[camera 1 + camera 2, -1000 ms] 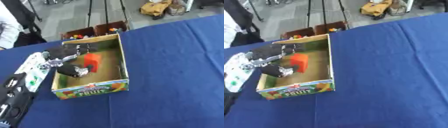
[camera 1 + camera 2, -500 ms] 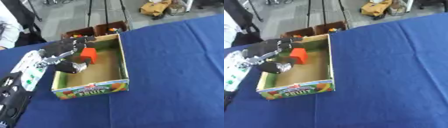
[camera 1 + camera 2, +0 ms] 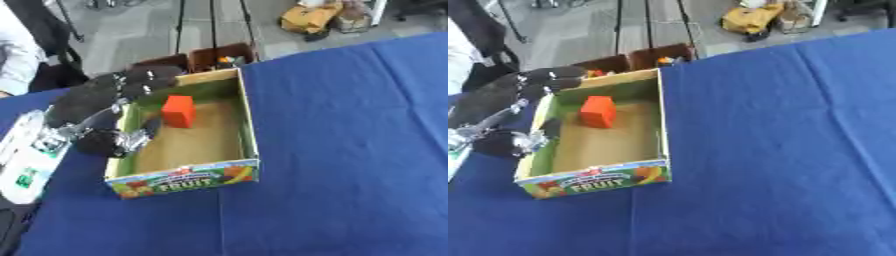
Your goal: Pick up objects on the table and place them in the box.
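So the orange-red block (image 3: 178, 110) is sitting inside the box (image 3: 248, 125), up toward the far end on the bare cardboard floor, standing upright and apart from the walls as far as I can tell. It looks like a small rigid cube-ish thing, probably light, flat matte faces, so I'd guess it isn't slippery or fragile; pinching two opposite flat sides would be the obvious way to hold it if it ever needed moving. The box itself is thin printed cardboard with fruit graphics on the near wall, likely easy to nudge across the blue worktop (image 3: 350, 150). The left robot hand (image 3: 105, 107) hangs over the box's left wall, fingers relaxed and spread, holding nothing. The right robot hand isn't in either view.
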